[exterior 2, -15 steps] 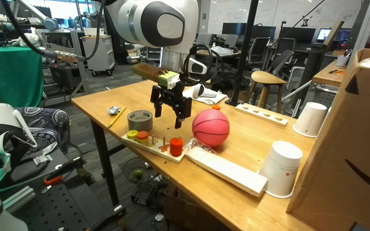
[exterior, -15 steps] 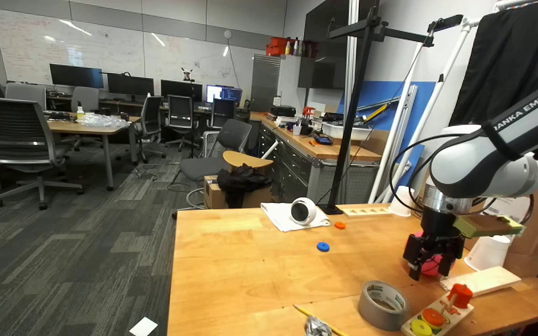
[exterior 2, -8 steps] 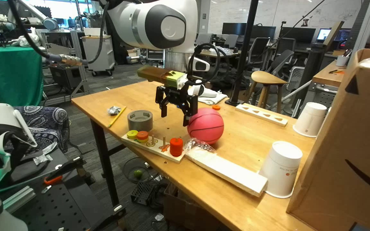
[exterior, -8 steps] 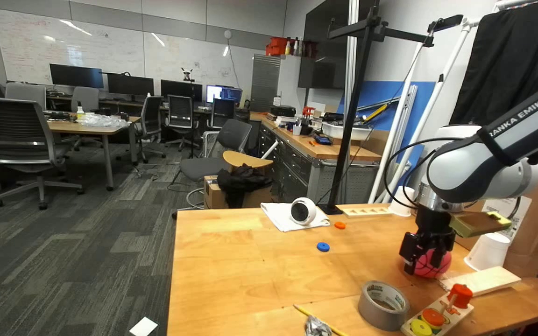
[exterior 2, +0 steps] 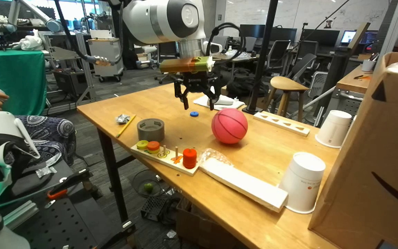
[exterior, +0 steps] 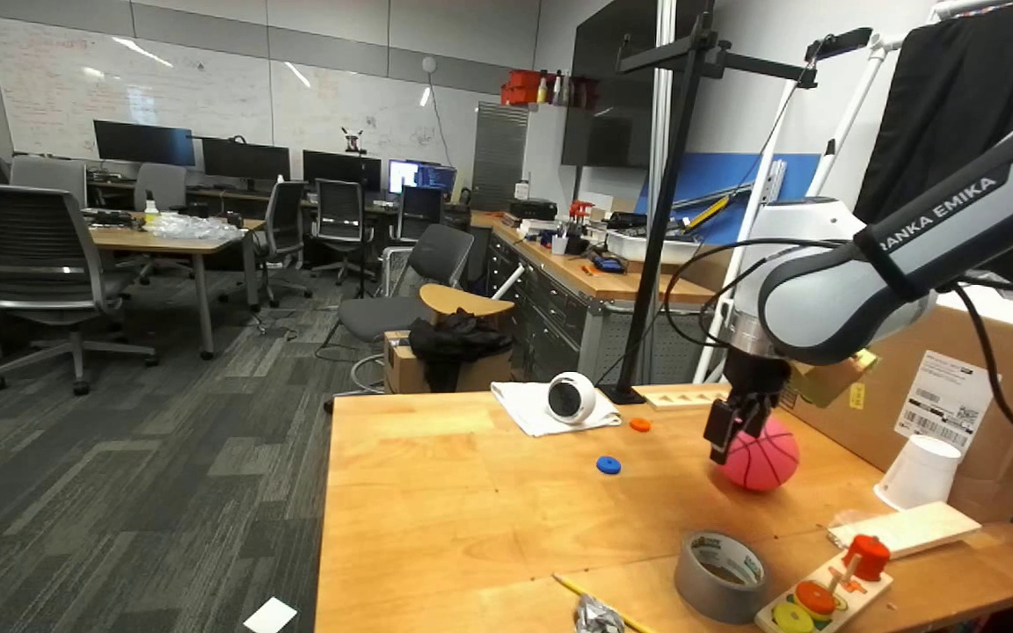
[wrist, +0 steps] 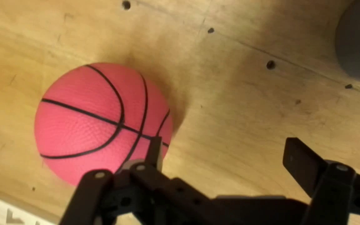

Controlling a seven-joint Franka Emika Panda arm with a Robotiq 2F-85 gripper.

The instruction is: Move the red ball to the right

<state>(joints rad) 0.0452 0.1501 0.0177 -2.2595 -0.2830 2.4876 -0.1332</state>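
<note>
The red ball (exterior: 768, 459) is pinkish red with black basketball lines. It sits on the wooden table and also shows in an exterior view (exterior 2: 229, 125) and in the wrist view (wrist: 83, 128). My gripper (exterior 2: 199, 108) is open with nothing between its fingers. It is a little above the table, beside the ball's upper part, and overlaps the ball in an exterior view (exterior: 719, 447). In the wrist view the gripper's (wrist: 223, 140) left finger overlaps the ball's lower right edge; I cannot tell whether it touches. The ball lies outside the fingers.
A grey tape roll (exterior 2: 150, 130), a peg board with rings (exterior 2: 164, 159) and a white plank (exterior 2: 245, 185) lie along one table edge. White cups (exterior 2: 302, 183) stand by a cardboard box (exterior: 937, 387). A black pole (exterior: 660, 220) rises near the towel (exterior: 524, 409).
The ball has shifted leftward and farther back in an exterior view, away from the plank. My gripper has moved the same way and turned, staying open.
</note>
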